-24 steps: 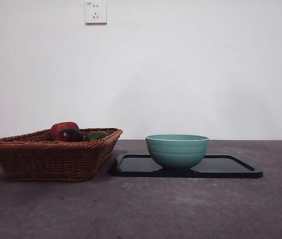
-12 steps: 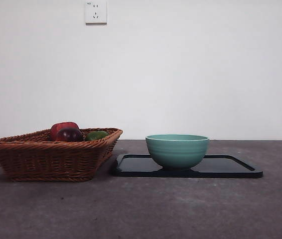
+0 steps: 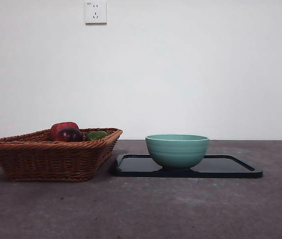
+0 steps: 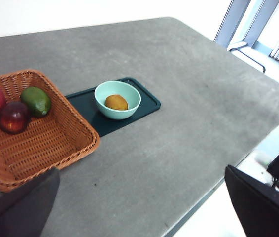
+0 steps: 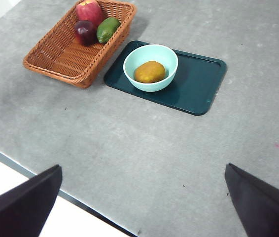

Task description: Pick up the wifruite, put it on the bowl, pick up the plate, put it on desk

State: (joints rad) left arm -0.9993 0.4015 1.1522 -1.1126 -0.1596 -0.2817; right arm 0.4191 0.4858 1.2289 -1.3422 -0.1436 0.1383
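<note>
Brownish-orange and oval, the wifruite (image 5: 150, 72) lies inside the bowl (image 5: 151, 67), resting on the bowl floor; it is far smaller than the bowl and shows clearly in both wrist views (image 4: 116, 102), while the front view hides it behind the bowl wall. The bowl (image 3: 177, 150) is teal-green with faint horizontal ribs and a smooth rim, and stands upright on the plate (image 5: 198, 84), a flat dark rectangular tray with rounded corners, toward the end nearer the basket. The plate lies flat on the tabletop (image 5: 129, 148), a matte grey mottled surface. Compared with the front views taken one second and half a second earlier, bowl, plate and basket hold identical positions; no change is visible. Just beside the plate stands a brown wicker basket (image 5: 65, 59), one corner near the plate edge or touching it; contact cannot be resolved. The basket contains a red fruit (image 5: 89, 10), a dark purple fruit (image 5: 85, 31) and a green fruit (image 5: 108, 29), grouped at one end. A white wall socket (image 3: 95, 12) is mounted on the wall behind. Nothing lies on the tabletop between the grippers and the plate. The left gripper (image 4: 139, 207) and right gripper (image 5: 139, 202) both hang high above the tabletop, fingers spread wide, holding nothing.
</note>
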